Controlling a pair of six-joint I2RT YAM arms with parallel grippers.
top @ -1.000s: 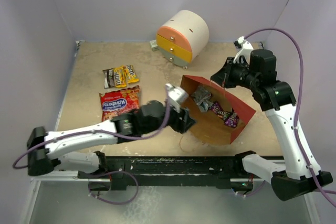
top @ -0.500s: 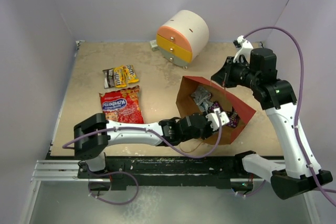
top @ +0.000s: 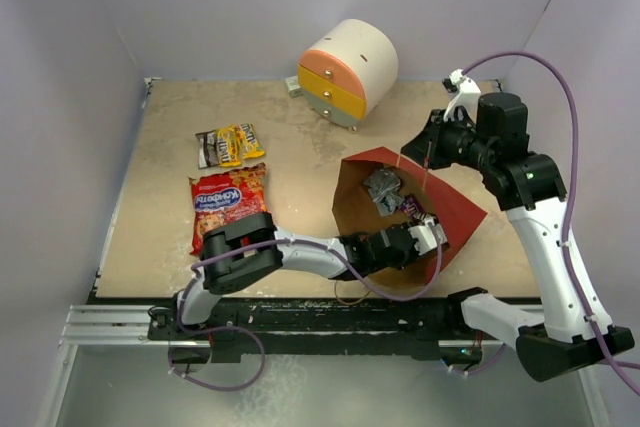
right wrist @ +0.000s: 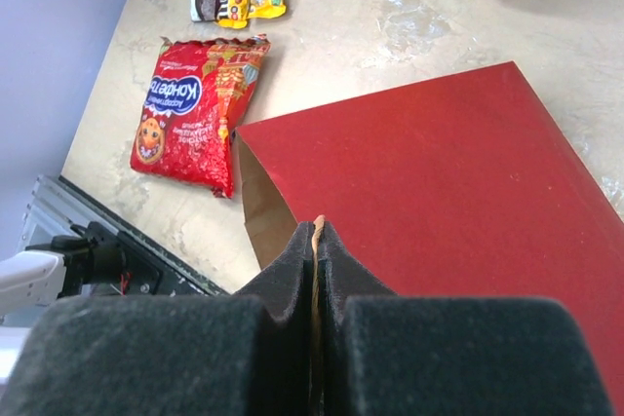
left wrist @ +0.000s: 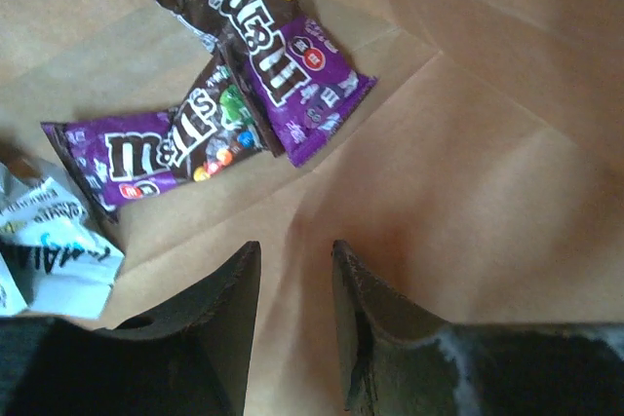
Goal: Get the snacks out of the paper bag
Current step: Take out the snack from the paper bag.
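The paper bag, red outside and brown inside, lies tilted with its mouth toward the left arm. My right gripper is shut on its string handle above the red side. My left gripper is inside the bag, its jaws a little apart with nothing between them, just short of two purple and brown candy packets. A silver foil packet lies to their left. On the table lie the red crisp packet and yellow and brown candy packets.
A round white cabinet with orange-yellow drawers stands at the back of the table. The left arm stretches low across the front edge into the bag's mouth. Walls close in the table on three sides.
My left arm has reached deeper into the bag, and its jaws have narrowed. The bag's upper left corner has shifted a little toward the front left. The right arm keeps its place.
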